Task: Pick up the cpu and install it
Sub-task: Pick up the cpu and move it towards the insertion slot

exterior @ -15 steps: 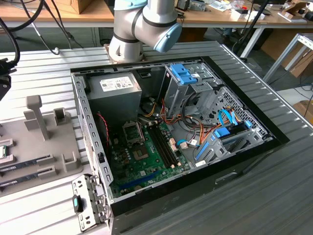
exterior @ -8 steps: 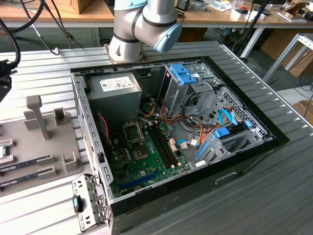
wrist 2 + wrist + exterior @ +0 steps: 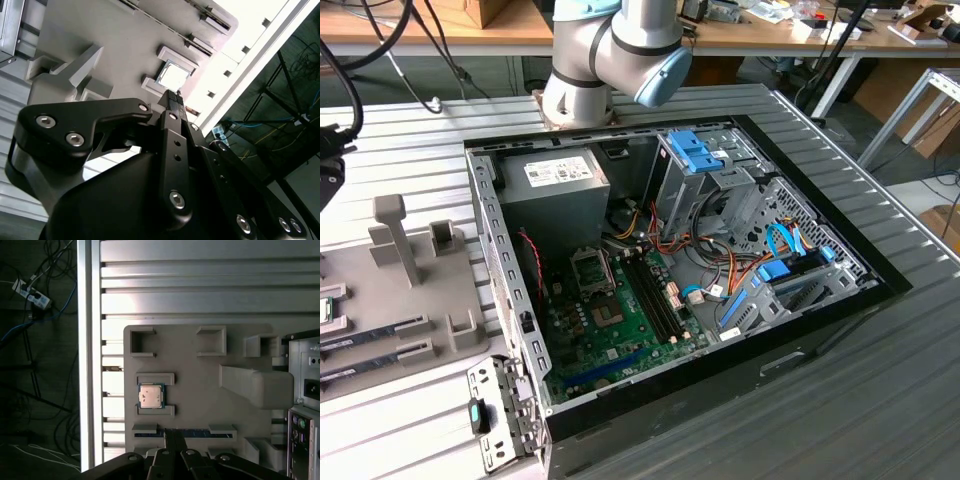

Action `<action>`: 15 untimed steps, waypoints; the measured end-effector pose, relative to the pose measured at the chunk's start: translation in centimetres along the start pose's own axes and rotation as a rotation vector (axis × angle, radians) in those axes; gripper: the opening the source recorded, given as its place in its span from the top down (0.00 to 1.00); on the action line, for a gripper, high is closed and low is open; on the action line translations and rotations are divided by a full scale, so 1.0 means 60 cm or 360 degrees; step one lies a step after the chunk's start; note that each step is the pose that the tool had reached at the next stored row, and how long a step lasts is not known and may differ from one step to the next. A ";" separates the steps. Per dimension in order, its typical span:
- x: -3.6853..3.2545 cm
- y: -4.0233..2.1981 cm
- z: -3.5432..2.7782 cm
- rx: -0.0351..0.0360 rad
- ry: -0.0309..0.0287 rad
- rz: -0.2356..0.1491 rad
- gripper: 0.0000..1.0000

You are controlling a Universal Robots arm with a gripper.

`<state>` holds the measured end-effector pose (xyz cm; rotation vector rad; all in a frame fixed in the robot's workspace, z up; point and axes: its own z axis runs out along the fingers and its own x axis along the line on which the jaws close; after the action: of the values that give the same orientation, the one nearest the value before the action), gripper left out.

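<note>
1. My claw (image 3: 174, 431) is pinched narrow, the two black fingers pressed together at their tips with nothing between them; both wrist views show them meeting in one thin line (image 3: 173, 94).
2. Off to one side of my tips lies a long narrow memory stick (image 3: 185, 431), dark with a bluish sheen, set in a slot between two grey brackets.
3. Closest under my fingers and apart from them, sits the cpu (image 3: 151, 396). It is a small flat square with a silver-grey metal lid and a thin green board edge around it. It lies flat in its own pocket, held between two grey lips. In the second wrist view its top (image 3: 173, 76) glares almost white.
4. All of this rests on a grey moulded fixture tray (image 3: 200, 370) with several square pockets and a raised wedge-shaped block (image 3: 255, 385) further from me.
5. The tray lies on a ribbed aluminium table (image 3: 200, 290).
6. Further out, beside the tray, stands the open computer case (image 3: 510, 300), its green motherboard (image 3: 620, 330) and black socket frame (image 3: 592, 268) seen in the exterior view, well away from my claw.
</note>
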<state>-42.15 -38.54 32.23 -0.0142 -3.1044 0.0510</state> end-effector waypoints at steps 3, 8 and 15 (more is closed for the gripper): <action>0.000 0.000 0.001 0.0000 0.00000 0.0000 0.89; -0.001 0.000 0.004 0.0000 0.00000 0.0000 0.89; -0.002 0.000 0.008 0.0000 0.00000 0.0000 0.89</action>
<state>-42.03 -38.54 31.77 -0.0142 -3.1044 0.0510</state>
